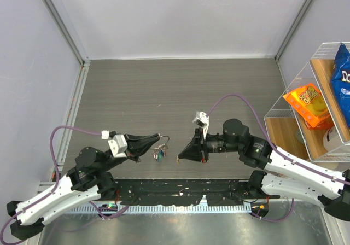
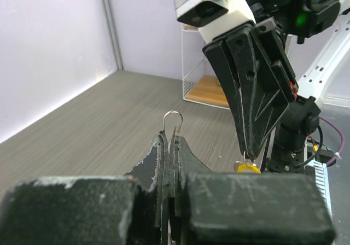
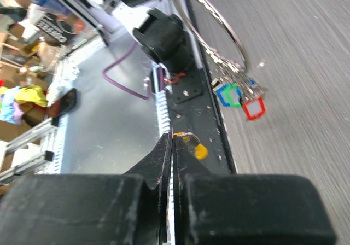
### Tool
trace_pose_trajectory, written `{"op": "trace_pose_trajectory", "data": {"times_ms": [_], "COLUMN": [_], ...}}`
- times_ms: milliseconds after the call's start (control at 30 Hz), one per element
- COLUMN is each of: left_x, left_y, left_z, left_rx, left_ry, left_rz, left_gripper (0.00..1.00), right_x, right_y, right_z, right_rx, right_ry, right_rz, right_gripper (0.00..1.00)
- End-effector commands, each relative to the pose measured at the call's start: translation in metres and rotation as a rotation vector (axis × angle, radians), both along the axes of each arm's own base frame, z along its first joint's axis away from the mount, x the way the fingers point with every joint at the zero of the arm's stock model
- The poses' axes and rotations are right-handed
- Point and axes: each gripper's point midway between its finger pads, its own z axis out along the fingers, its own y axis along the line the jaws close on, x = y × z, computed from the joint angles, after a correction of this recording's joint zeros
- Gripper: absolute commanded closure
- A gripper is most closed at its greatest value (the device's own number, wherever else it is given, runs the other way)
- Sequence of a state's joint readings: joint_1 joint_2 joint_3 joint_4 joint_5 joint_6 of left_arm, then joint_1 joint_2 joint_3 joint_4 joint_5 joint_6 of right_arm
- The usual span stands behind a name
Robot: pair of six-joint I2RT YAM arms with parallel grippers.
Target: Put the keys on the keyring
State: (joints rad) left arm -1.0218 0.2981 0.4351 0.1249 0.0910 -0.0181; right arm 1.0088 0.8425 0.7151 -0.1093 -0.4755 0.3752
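White capitals "DO" stand on the blue bag [image 1: 342, 73] at three o'clock in the overhead view, cut off by the frame edge. The orange packet [image 1: 308, 104] just beside it bears lettering too blurred to read. At ten o'clock in the right wrist view, a dark label [image 3: 57, 31] shows white capitals, seemingly "COFFEE".

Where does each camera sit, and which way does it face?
Top external: above and behind the bases, looking down on the table; both arms show, left claw and right claw pointing at each other.
Left wrist: rides the left arm, looking along its shut claw at the keyring it pinches and the right claw beyond.
Right wrist: rides the right arm, looking along its shut claw, gripping a yellow key, toward the keys on the ring.
Shared: both wrist views show keyring and yellow key.
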Motion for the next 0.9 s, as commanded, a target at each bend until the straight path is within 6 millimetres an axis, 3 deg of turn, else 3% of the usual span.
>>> {"op": "trace_pose_trajectory", "data": {"times_ms": [0, 233, 433, 867], "left_x": [-0.012, -0.008, -0.006, -0.016], "left_y": [0.001, 0.007, 0.012, 0.028], "left_z": [0.036, 0.042, 0.042, 0.049], "left_rx": [-0.106, -0.129, -0.158, -0.251], "left_ry": [-0.142, -0.212, -0.283, -0.409], "left_rz": [-0.047, -0.002, 0.034, 0.057], "left_gripper": [1.00, 1.00, 1.00, 1.00], "right_x": [-0.017, -0.011, 0.002, 0.016], "right_y": [0.011, 0.026, 0.037, 0.055], "right_z": [0.069, 0.105, 0.119, 0.122], "right_rx": [0.228, 0.375, 0.444, 0.515], "right_ry": [-0.015, 0.095, 0.204, 0.323], "right_rz": [0.126, 0.149, 0.138, 0.173], "right_gripper": [0.94, 0.94, 0.94, 0.94]}}
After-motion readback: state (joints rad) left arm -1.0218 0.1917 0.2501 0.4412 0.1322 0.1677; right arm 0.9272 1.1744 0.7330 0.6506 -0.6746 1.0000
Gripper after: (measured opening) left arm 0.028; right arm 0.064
